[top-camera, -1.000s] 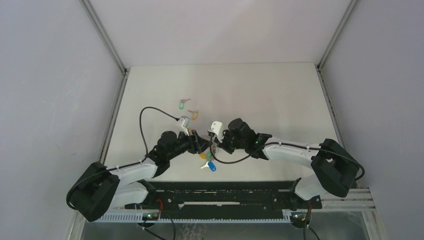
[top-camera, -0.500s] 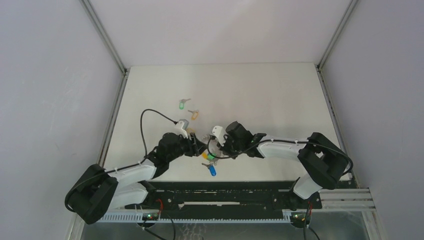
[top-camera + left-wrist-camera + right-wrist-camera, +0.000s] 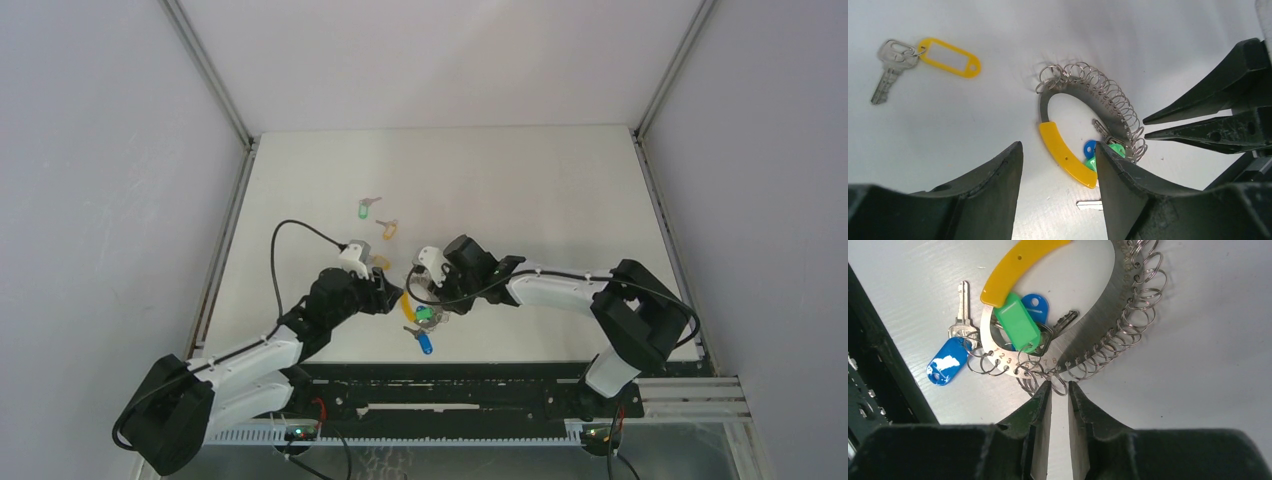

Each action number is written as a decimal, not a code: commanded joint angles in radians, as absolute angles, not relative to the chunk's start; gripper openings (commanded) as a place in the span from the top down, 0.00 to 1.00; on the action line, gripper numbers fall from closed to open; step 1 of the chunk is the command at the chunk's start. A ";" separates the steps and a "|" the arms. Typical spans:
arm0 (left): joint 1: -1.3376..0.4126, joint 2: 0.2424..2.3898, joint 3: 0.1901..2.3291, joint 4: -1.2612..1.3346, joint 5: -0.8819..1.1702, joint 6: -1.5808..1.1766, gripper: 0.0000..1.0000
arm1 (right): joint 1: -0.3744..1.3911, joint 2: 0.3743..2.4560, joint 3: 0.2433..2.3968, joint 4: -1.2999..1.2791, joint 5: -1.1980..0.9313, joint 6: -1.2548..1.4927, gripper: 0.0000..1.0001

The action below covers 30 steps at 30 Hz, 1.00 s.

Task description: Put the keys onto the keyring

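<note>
The keyring [image 3: 1098,335] lies flat on the bench [image 3: 520,190] near its front middle, between the two arms. It is a flat steel hoop hung with a row of small wire rings [image 3: 1143,295] and closed by a yellow arc [image 3: 1018,265]. A green tag [image 3: 1018,322] and a blue tag [image 3: 945,362] with its key sit at the hoop's near end. The right tool [image 3: 1059,386] points at the hoop's outer edge with its fingers only a narrow slit apart. One wire ring sits at the mouth of that slit, but nothing looks clamped. That placing probably serves to steady the hoop or single out one ring. The left tool [image 3: 1057,150] stands about half open and empty, straddling the yellow arc from the opposite side, probably to work the closure; whether it touches the bench I cannot tell. The keys to be added lie loose: a yellow-orange-tagged key [image 3: 948,55] just beside the left tool, and an orange-tagged key [image 3: 388,229] and a green-tagged key [image 3: 366,209] farther back, apart from each other and from the hoop. Room is tight in front, where the black rail [image 3: 450,385] runs along the bench edge near the blue tag, and over the hoop, where the two tools crowd each other. Behind and to the right there is open bench for swinging an arm out.
</note>
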State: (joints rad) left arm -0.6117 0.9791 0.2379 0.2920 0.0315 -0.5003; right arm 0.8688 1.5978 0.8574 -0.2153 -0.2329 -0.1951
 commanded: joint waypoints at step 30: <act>-0.604 1.038 0.276 0.331 0.095 -0.456 0.40 | 0.796 1.679 0.901 -0.181 -0.458 -0.201 0.88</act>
State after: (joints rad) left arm -0.6117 1.0294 0.2379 0.2836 0.0677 -0.4770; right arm 0.7982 1.6562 0.8650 -0.2295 -0.4129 -0.1886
